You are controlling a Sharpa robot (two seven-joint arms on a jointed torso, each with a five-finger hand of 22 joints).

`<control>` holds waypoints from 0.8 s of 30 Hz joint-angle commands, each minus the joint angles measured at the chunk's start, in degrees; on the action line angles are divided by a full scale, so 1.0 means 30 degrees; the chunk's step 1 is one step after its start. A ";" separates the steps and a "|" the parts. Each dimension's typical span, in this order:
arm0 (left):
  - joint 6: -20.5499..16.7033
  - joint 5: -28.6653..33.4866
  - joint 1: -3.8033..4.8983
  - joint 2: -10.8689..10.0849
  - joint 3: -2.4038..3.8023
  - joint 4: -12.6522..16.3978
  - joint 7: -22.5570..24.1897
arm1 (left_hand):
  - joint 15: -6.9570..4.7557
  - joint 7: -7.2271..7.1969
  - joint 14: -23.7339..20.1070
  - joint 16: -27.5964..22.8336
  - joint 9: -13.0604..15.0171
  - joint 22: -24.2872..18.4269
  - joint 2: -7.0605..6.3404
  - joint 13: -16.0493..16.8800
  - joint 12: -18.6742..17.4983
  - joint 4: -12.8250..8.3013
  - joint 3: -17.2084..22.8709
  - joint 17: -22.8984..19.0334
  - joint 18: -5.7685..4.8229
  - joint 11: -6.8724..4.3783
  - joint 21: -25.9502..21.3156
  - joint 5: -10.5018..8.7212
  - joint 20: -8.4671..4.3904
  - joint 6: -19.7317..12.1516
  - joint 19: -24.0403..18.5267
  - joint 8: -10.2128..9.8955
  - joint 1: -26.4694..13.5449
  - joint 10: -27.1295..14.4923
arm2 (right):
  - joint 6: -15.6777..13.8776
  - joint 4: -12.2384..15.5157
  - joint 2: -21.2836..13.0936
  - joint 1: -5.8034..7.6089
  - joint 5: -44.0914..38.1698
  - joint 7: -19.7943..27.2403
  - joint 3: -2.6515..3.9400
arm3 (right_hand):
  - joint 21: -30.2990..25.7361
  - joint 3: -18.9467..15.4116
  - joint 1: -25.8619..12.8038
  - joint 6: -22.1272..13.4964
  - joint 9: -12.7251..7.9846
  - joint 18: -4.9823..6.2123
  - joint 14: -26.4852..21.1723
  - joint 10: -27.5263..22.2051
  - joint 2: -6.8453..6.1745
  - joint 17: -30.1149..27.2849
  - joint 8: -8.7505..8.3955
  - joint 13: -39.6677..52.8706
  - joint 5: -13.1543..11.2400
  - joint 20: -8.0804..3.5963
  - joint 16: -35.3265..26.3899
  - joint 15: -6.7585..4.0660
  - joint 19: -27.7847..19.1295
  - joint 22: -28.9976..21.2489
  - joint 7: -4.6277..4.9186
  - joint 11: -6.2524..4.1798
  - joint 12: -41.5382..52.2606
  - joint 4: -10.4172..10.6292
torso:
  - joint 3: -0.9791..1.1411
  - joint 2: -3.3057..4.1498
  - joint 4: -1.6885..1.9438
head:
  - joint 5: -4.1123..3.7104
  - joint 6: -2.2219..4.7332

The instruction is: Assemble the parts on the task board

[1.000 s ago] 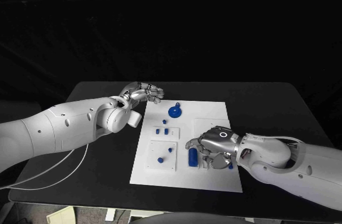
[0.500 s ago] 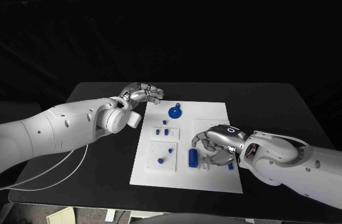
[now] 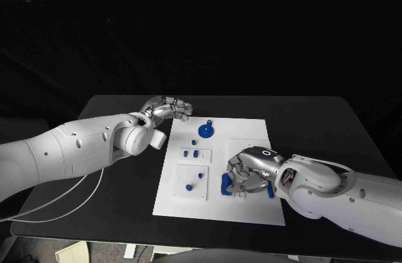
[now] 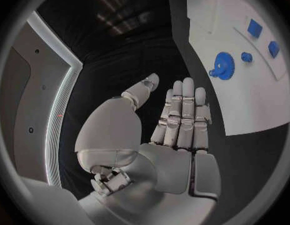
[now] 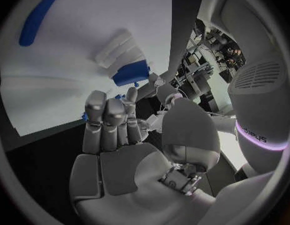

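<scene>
Parts of blue plastic lie scattered over the white task board (image 3: 251, 211), which sits in the middle of the black table (image 3: 318, 118). A gear-shaped part (image 3: 206, 129) rests near the board's far edge, with a small round piece (image 3: 193, 142) just in front of it. Two small blocks (image 3: 191, 154) sit side by side on a raised white panel, and nearer the front another panel carries a slim peg (image 3: 202, 175) and a small knob (image 3: 189, 188).

The right hand (image 3: 250, 171) hangs low over the board's right half, fingers curled downward just beside a long blue part (image 3: 227, 184) whose end shows at its left side. Contact looks likely, but the fingers do not actually grip it. A short blue piece (image 3: 271, 194) lies just beside the hand's near side. The right wrist view shows the fingers bent toward a blue block (image 5: 130, 73) seated against white ridges.

The left hand (image 3: 170, 108) hovers above the table just beyond the board's far-left corner, holding nothing; in its wrist view the fingers (image 4: 182, 116) stretch straight and close together, the thumb apart.
</scene>
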 commanded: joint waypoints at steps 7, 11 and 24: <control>0.0255 -0.0079 0.0014 0.0059 0.0013 0.0001 0.0133 | -0.0019 0.0031 0.0120 -0.0071 -0.0030 0.0040 -0.0045 -0.0018 -0.0081 0.0091 0.0043 0.0037 0.0143 0.0020 -0.0080 -0.0122 0.0066 -0.0163 0.0112 -0.0006 -0.0118 -0.0085 | -0.0149 -0.0026 0.0193 -0.0306 -0.1517 -0.0933 0.0000 | 0.0078 0.0239 0.0083 0.1064 0.1323 0.0850 0.0394 0.0574 0.0035 -0.0073 -0.0256 -0.0007 -0.0210 0.0025 -0.0124 -0.0209 0.0387 -0.0032 -0.0169 -0.0279 -0.0002 -0.0030 | -0.0013 -0.0002 0.0000 | 0.0011 -0.0119; 0.0255 -0.0079 0.0014 0.0043 0.0013 0.0008 0.0133 | -0.0018 0.0033 0.0122 -0.0078 -0.0031 0.0045 -0.0040 -0.0018 -0.0081 0.0100 0.0038 0.0048 0.0141 0.0021 -0.0083 -0.0123 0.0068 -0.0164 0.0114 -0.0005 -0.0125 -0.0085 | -0.0290 -0.0017 0.0191 -0.0335 -0.1764 -0.1116 0.0000 | 0.0109 0.0427 0.0247 0.1363 0.1641 0.0850 0.0448 0.0798 0.0098 -0.0038 -0.0485 0.0008 -0.0298 0.0029 -0.0107 -0.0225 0.0469 -0.0037 -0.0231 -0.0322 -0.0020 -0.0092 | -0.0008 -0.0003 0.0006 | 0.0020 -0.0156; 0.0280 -0.0085 0.0012 0.0052 0.0012 -0.0008 0.0089 | -0.0017 0.0034 0.0122 -0.0099 -0.0032 0.0057 -0.0037 -0.0019 -0.0082 0.0106 0.0032 0.0075 0.0139 0.0022 -0.0092 -0.0123 0.0067 -0.0167 0.0115 -0.0004 -0.0126 -0.0089 | 0.0058 -0.0145 0.0365 -0.0425 -0.1905 -0.1292 0.0000 | 0.0157 0.1362 0.0702 0.1918 0.2448 0.0850 0.0540 0.1115 0.0018 0.0025 -0.1258 0.0109 -0.0800 0.0089 -0.0128 -0.0210 0.0594 -0.0047 -0.0286 -0.0356 -0.0139 -0.0015 | 0.0000 -0.0014 -0.0007 | 0.0006 -0.0190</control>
